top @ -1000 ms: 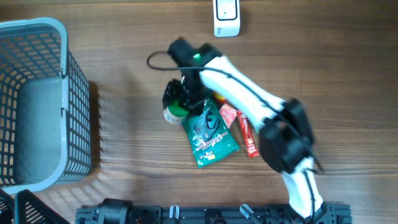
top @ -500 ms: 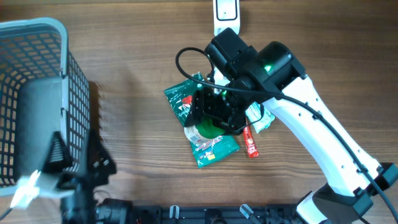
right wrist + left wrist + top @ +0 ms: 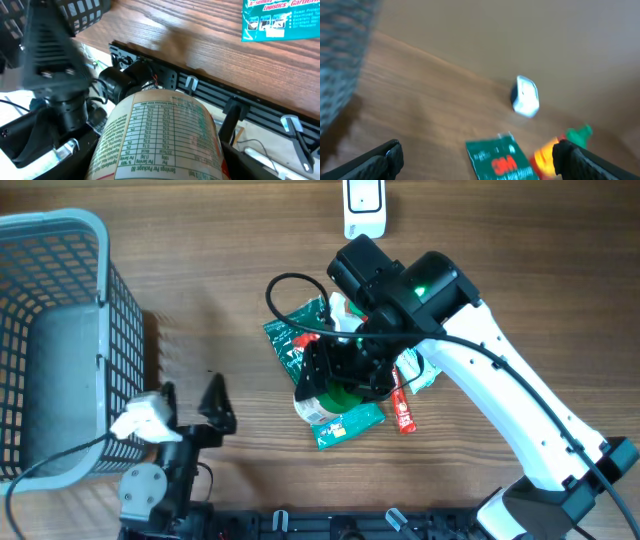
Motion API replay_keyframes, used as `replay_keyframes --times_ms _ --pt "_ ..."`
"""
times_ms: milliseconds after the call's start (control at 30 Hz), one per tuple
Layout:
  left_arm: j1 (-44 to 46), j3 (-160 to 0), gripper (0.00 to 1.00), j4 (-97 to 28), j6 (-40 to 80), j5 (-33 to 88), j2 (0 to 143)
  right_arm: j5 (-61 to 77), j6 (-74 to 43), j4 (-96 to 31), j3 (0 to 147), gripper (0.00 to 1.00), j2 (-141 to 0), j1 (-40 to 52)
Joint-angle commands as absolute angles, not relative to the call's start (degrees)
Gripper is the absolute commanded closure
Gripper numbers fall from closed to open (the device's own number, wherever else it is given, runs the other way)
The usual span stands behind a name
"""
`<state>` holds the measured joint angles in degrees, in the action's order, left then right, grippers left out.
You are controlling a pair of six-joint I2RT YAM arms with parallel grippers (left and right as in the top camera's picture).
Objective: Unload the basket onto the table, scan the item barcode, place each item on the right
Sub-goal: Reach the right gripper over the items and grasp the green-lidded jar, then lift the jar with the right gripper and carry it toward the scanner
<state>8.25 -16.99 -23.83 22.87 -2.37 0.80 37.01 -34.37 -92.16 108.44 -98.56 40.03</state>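
In the overhead view, the right gripper (image 3: 340,375) is clenched on a canister (image 3: 335,395) with a green lid, held over a heap of goods in the middle of the wooden table (image 3: 520,280). Under and around it lie a green packet (image 3: 298,340) and a red stick (image 3: 403,410). The white scanner (image 3: 365,205) stands well apart at the far edge. The grey basket (image 3: 60,350) is at the left, and the left gripper (image 3: 190,402) beside it is released, holding nothing.

The left wrist view is blurred. Between the spread fingers (image 3: 385,160) it shows the scanner (image 3: 525,95) and the green packet (image 3: 502,160), which bears "3M" in red.

The right wrist view alone shows the label of the canister (image 3: 160,135): a table in small print with the word "Serving". The green packet (image 3: 280,20) reads "Logistics".
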Motion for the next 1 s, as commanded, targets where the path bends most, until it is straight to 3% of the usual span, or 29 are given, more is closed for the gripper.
replay_keyframes --times_ms 0,433,767,967 --pt "8.4 -16.73 0.0 -23.99 4.8 10.39 0.45 36.86 -31.79 -92.14 108.38 0.3 -96.9 39.99" --pt "8.4 -16.71 0.0 -31.05 3.22 7.01 0.45 48.34 -27.09 -92.16 105.14 0.29 -96.9 38.35" --pt "8.4 -16.71 0.0 -35.27 3.44 7.03 0.45 53.87 -28.42 -92.16 89.76 0.29 -96.88 28.49" --pt "8.4 -16.71 0.0 -37.67 3.42 7.01 0.45 51.94 -20.67 -92.18 87.07 0.31 -96.29 21.28"
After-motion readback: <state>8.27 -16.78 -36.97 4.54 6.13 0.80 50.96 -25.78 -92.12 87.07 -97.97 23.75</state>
